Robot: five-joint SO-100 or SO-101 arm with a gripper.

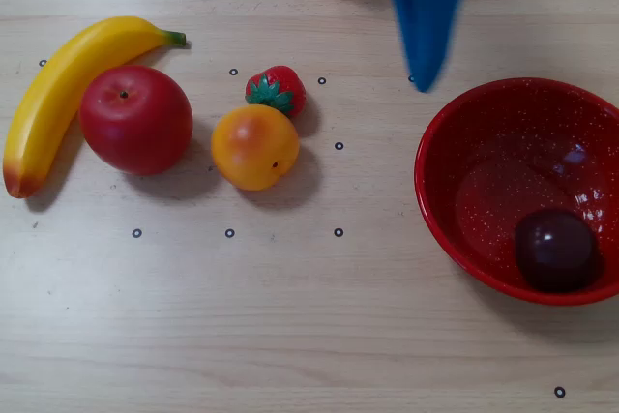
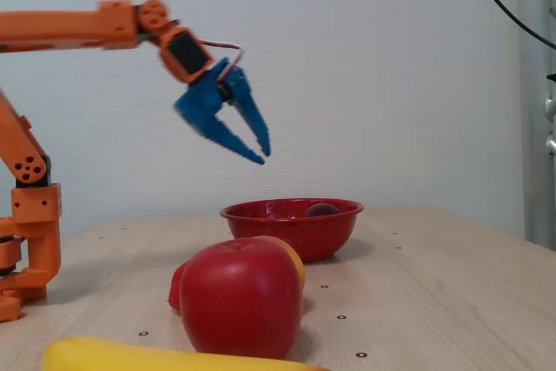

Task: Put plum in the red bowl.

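Plum [image 1: 555, 250] sits inside the red bowl [image 1: 437, 202], at its near-right wall in the overhead view. The fixed view shows only its top [image 2: 321, 209] over the rim [image 2: 261, 215]. That view gives the gripper [image 2: 263, 154] whole: empty, fingers slightly parted, high above the table and left of the bowl. Overhead adds a count: one banana [image 1: 58, 94], one apple [image 1: 135, 120], one orange [image 1: 255, 146], one strawberry [image 1: 277, 90].
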